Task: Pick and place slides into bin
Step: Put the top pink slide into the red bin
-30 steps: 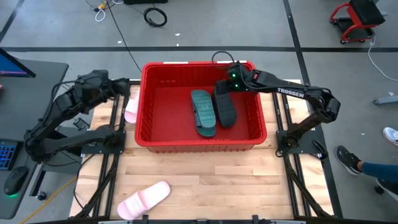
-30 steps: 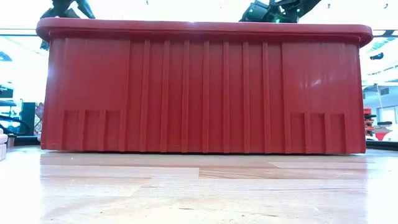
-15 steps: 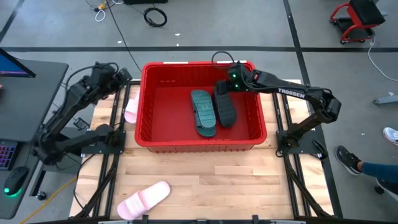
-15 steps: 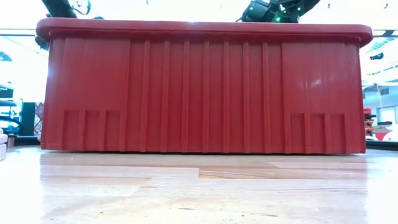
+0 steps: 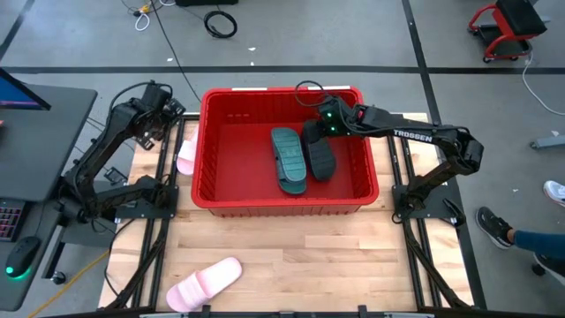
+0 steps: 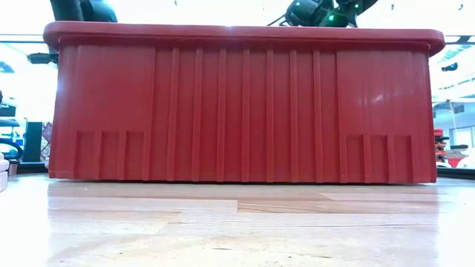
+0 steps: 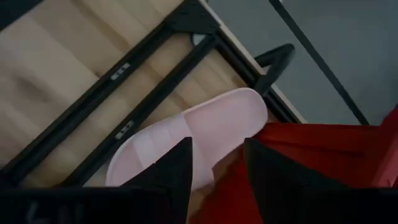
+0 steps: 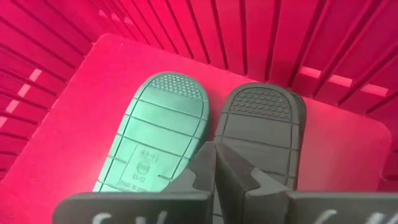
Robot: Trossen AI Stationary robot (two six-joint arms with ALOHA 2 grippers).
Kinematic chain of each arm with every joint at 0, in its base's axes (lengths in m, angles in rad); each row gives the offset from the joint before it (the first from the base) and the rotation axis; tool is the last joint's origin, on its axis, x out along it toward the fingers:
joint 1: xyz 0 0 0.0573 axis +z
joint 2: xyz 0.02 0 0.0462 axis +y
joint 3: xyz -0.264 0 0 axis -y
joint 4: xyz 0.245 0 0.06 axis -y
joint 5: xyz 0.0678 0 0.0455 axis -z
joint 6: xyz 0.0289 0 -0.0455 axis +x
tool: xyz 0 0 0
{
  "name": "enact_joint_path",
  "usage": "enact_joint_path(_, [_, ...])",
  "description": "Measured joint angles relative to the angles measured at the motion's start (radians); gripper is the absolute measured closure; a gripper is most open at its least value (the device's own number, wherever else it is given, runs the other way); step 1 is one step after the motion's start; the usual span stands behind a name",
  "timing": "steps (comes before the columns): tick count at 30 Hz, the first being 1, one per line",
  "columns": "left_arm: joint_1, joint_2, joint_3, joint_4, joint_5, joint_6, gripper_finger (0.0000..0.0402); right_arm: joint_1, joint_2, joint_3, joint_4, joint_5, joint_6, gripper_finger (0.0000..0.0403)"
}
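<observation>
The red bin stands mid-table; it fills the low view. A teal slide and a black slide lie side by side on its floor, soles up. My right gripper is shut and empty, above their far ends. A pink slide lies on the table against the bin's left wall. My left gripper is open high above it, its fingers framing the slide without touching. A second pink slide lies near the front edge.
Black frame rails run along the table's left and right sides. The bin's rim is right beside the pink slide under my left gripper. Bare wood lies between the bin and the near edge.
My left gripper has come down, staying open. The slides have not moved.
</observation>
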Motion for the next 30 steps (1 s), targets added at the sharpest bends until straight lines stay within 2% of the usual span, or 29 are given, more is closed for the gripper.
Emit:
enact_joint_path(7, [-0.002, -0.044, -0.042, -0.041, 0.004, -0.161, 0.0280, -0.001, 0.000, 0.000, 0.000, 0.002, -0.026, 0.0388])
enact_joint_path(12, [-0.002, -0.121, -0.218, 0.003, 0.127, -0.346, 0.0303, -0.001, 0.000, 0.000, 0.000, 0.001, -0.042, 0.0388])
enact_joint_path(15, [-0.003, -0.180, -0.329, 0.055, 0.155, -0.416, 0.0318, -0.001, 0.000, 0.000, 0.000, 0.001, -0.044, 0.0388])
enact_joint_path(21, [-0.001, -0.284, -0.477, 0.167, 0.175, -0.442, 0.0340, -0.001, 0.000, 0.000, 0.000, 0.001, -0.045, 0.0389])
enact_joint_path(25, [-0.001, -0.315, -0.582, 0.333, 0.257, -0.480, 0.0349, -0.001, 0.000, 0.000, 0.000, 0.000, -0.044, 0.0389])
enact_joint_path(30, [-0.002, -0.327, -0.704, 0.339, 0.280, -0.581, 0.0351, -0.001, 0.000, 0.000, -0.005, -0.030, -0.041, 0.0389])
